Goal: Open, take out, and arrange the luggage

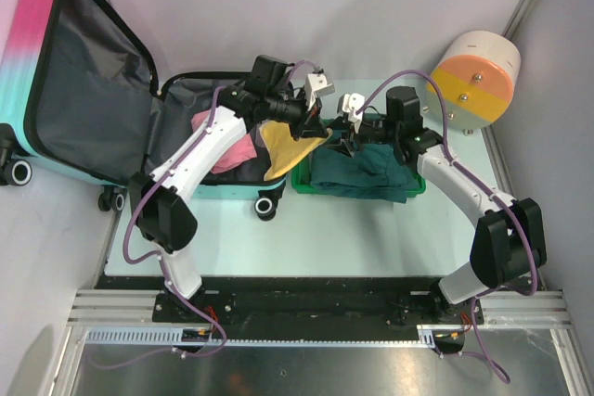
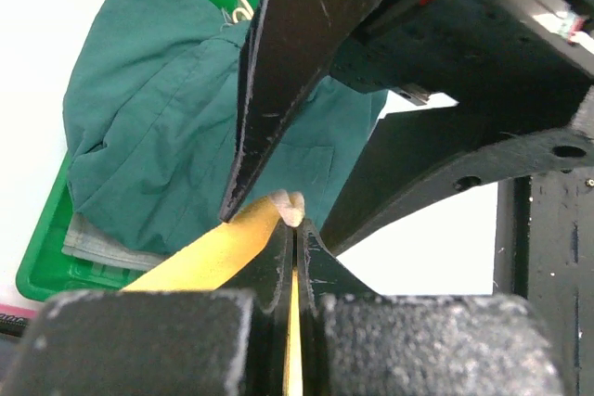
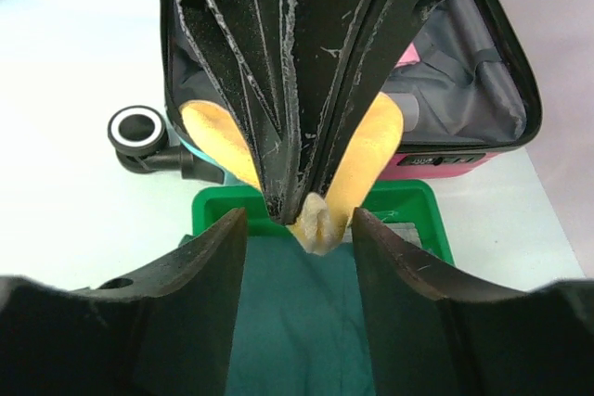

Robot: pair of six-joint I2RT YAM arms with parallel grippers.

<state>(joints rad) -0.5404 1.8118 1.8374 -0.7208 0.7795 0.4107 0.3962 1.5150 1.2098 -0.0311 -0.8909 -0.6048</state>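
2 grippers meet at frame centre in the top view, over the left end of the green tray [image 1: 302,185]. Fingers of the left gripper [image 2: 295,226] are clamped flat on 1 corner of the yellow cloth [image 1: 281,147], and the rest of the cloth drapes back over the rim of the luggage [image 1: 83,90]. Facing it, the right gripper [image 3: 297,226] has jaws part-spread, 1 finger either side of the left tips and the cloth corner. Gaps show on both sides, no contact visible. The luggage lies open from upper left to centre, grey lining up, with a pink cloth [image 1: 237,153] in the right half. A teal garment [image 1: 362,173] fills the tray. The white-and-orange cylinder [image 1: 475,76] sits at upper right.
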